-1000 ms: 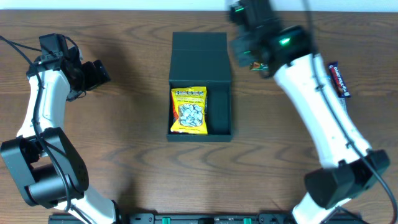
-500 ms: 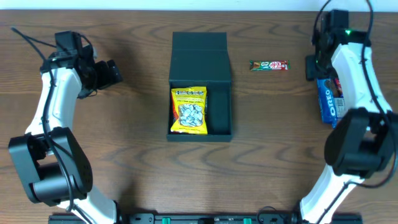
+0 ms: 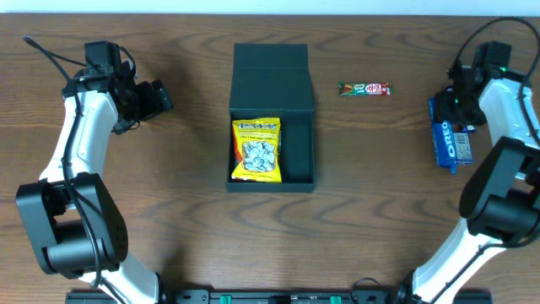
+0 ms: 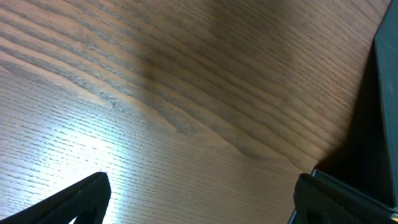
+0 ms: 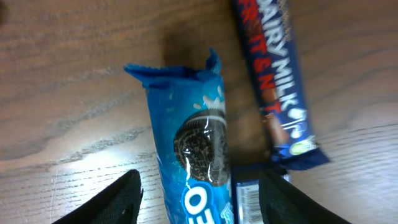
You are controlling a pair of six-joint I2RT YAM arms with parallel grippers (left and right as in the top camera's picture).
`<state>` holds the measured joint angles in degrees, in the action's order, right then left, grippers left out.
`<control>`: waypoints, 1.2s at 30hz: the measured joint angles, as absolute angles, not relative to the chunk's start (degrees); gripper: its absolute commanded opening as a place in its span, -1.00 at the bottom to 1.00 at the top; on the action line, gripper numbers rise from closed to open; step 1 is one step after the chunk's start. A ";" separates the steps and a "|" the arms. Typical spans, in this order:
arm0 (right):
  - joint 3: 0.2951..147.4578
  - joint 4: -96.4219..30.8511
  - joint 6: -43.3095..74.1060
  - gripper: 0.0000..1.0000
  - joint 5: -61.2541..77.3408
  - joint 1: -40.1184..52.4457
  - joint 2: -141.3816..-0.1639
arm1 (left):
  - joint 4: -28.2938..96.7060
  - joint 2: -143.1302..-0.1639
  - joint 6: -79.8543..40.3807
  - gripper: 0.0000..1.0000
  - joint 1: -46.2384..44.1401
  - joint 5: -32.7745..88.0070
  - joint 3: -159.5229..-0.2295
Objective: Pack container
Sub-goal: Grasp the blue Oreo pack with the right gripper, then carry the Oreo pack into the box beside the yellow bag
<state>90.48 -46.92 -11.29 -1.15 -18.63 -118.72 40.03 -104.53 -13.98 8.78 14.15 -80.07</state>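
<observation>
The dark teal-green container [image 3: 272,89] lies open in the middle of the table, its flap lid folded back. A yellow snack packet [image 3: 256,149] lies in its left half. My left gripper [image 3: 160,97] is open and empty to the container's left; the left wrist view shows bare wood between its fingers [image 4: 199,199] and the container's edge [image 4: 385,112] at right. My right gripper [image 3: 449,100] is open at the far right, over a blue Oreo pack [image 3: 450,143]. In the right wrist view its fingers [image 5: 199,199] straddle the Oreo pack [image 5: 193,149], apart from it.
A green and red candy bar [image 3: 364,88] lies right of the container. A dark blue Dairy Milk bar [image 5: 273,74] lies beside the Oreo pack, with another blue packet [image 5: 249,199] under its end. The table's far edge runs along the top.
My right arm swung from beside the container's lid out to the far right and now hangs over the Oreo pack. My left gripper moved slightly right, toward the container.
</observation>
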 measured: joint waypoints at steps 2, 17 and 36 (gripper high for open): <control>88.53 -45.39 -11.44 0.17 0.34 -18.92 -118.72 | 40.05 -104.53 -14.46 0.91 8.75 14.15 -80.07; 83.99 -39.77 -11.57 -0.19 2.57 -18.85 -119.72 | 40.16 -104.53 -15.62 0.91 8.34 14.17 -80.07; 101.56 -58.85 -4.73 -0.71 3.05 -13.61 -121.47 | 40.29 -104.53 -16.49 0.91 8.34 14.63 -80.07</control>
